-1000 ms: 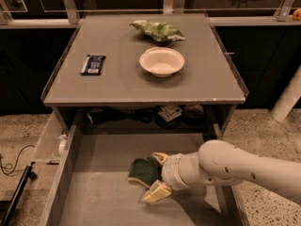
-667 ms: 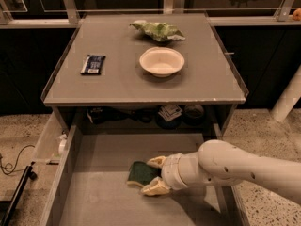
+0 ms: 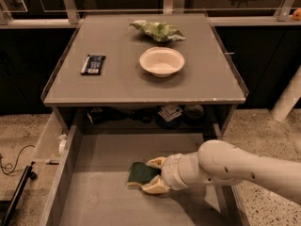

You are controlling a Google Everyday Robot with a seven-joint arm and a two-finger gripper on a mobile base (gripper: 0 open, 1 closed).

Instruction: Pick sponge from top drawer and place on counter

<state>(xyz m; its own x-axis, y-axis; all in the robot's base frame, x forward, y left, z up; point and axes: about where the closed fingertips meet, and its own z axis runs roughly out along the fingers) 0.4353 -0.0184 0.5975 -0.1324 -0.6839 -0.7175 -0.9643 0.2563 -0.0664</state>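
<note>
The sponge (image 3: 140, 173), dark green on top with a yellow edge, lies on the floor of the open top drawer (image 3: 99, 187), near its middle. My gripper (image 3: 154, 175) reaches in from the right on a thick white arm (image 3: 235, 169). Its two pale fingers sit on either side of the sponge's right end, one behind and one in front, closed against it. The sponge still rests low in the drawer. The counter (image 3: 122, 79) is above and behind the drawer.
On the counter stand a white bowl (image 3: 162, 61), a dark blue snack wrapper (image 3: 93, 63) at the left and a green crumpled bag (image 3: 158, 30) at the back. Items sit on a dark shelf (image 3: 169, 113) under the counter. A white pole (image 3: 288, 98) stands at the right.
My fingers were spread wide beside the sponge; they have now closed in on its right end. The sponge has shifted slightly left.
</note>
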